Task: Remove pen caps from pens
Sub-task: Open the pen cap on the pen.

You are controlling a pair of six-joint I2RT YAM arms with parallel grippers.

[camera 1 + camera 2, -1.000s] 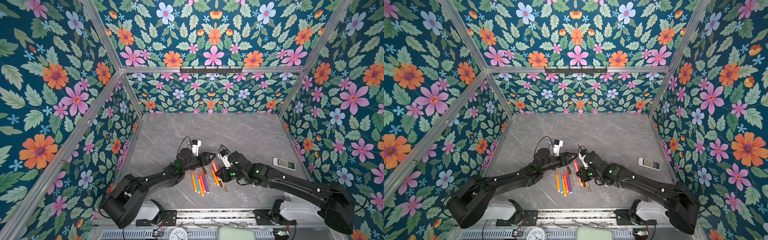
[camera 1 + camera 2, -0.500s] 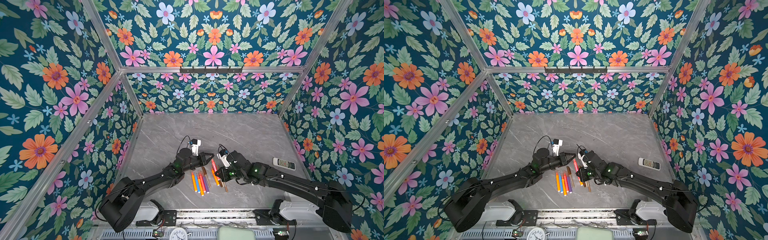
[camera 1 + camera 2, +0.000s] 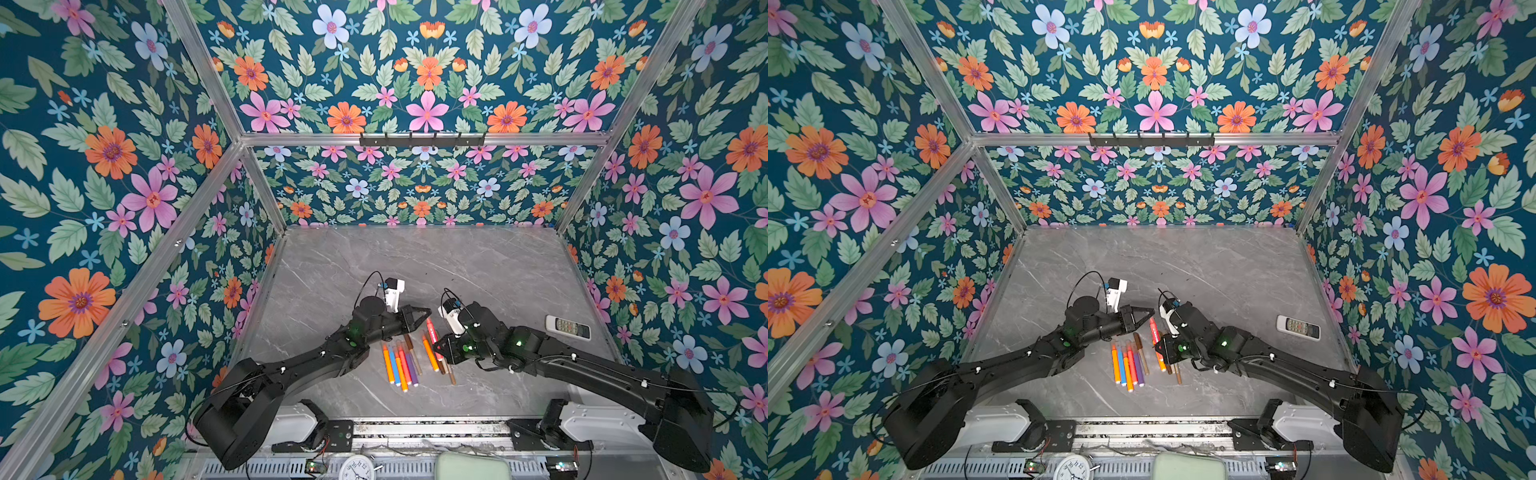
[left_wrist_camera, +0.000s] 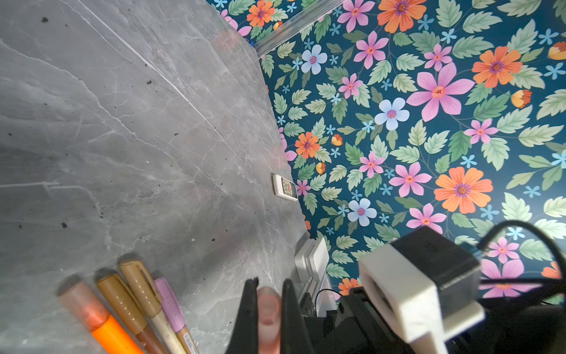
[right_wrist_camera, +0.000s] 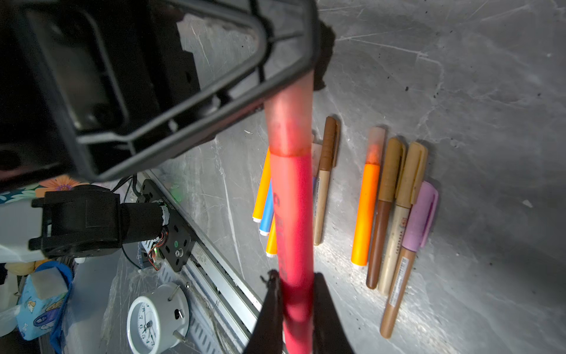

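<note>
The red pen [image 5: 292,214] is held between the two arms near the front middle of the grey tabletop [image 3: 478,270]. Its translucent cap [image 5: 288,122] is seated on the barrel, the seam plainly closed in the right wrist view. The right fingers [image 5: 271,315] are clamped around the barrel's lower end. The left fingers [image 4: 248,309] are pressed together on the cap's tip, which shows as a pinkish stub between them in the left wrist view. In both top views the pen [image 3: 431,330] [image 3: 1154,329] runs from one arm's tip to the other.

Beside it, the other pens lie capped on the tabletop in two clusters. One is a tight row of orange, blue, red and purple barrels [image 3: 399,368] with a brown-capped pen alongside. The other is an orange pen [image 5: 367,211], a brown pen [image 5: 384,211], a tan-gold pen [image 5: 404,208] and a pink-capped pen [image 5: 413,233], side by side and touching.

A white remote control [image 3: 567,327] lies well apart, near the wall on the right arm's side. A small clock [image 3: 358,471] sits beyond the front rail.
</note>
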